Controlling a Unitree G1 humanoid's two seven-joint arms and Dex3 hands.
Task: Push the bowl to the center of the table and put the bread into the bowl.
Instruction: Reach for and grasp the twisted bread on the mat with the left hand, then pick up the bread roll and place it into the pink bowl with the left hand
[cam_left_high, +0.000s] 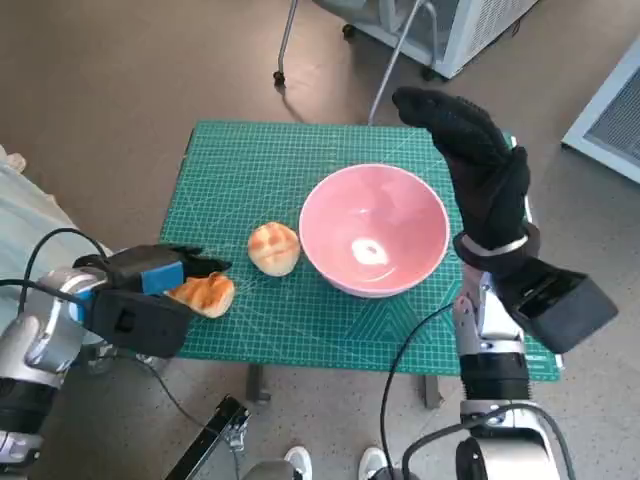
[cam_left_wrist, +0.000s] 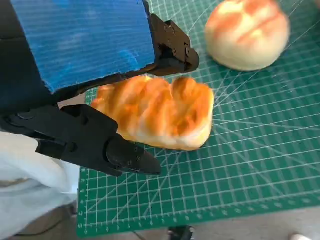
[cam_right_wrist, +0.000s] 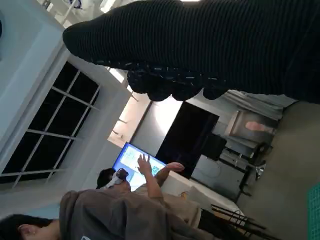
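Note:
The pink bowl (cam_left_high: 372, 230) stands empty on the green mat (cam_left_high: 240, 160), a little right of the middle. A round bun (cam_left_high: 274, 248) (cam_left_wrist: 247, 32) lies just left of the bowl. Near the mat's front left corner lies an oblong toasted bread (cam_left_high: 205, 294) (cam_left_wrist: 160, 112). My left hand (cam_left_high: 150, 285) (cam_left_wrist: 85, 55) grips it, with black fingers (cam_left_wrist: 172, 50) pressing on both long sides while it rests on the mat. My right hand (cam_left_high: 470, 150) (cam_right_wrist: 200, 45) is raised beside the bowl's right rim, fingers stretched out, holding nothing.
The mat's front edge (cam_left_high: 330, 355) and left edge lie close to my left hand. Metal chair legs (cam_left_high: 285, 40) and a white unit (cam_left_high: 470, 30) stand on the floor behind the table. Shoes (cam_left_high: 335, 462) show below the table. A person (cam_right_wrist: 120, 210) appears in the right wrist view.

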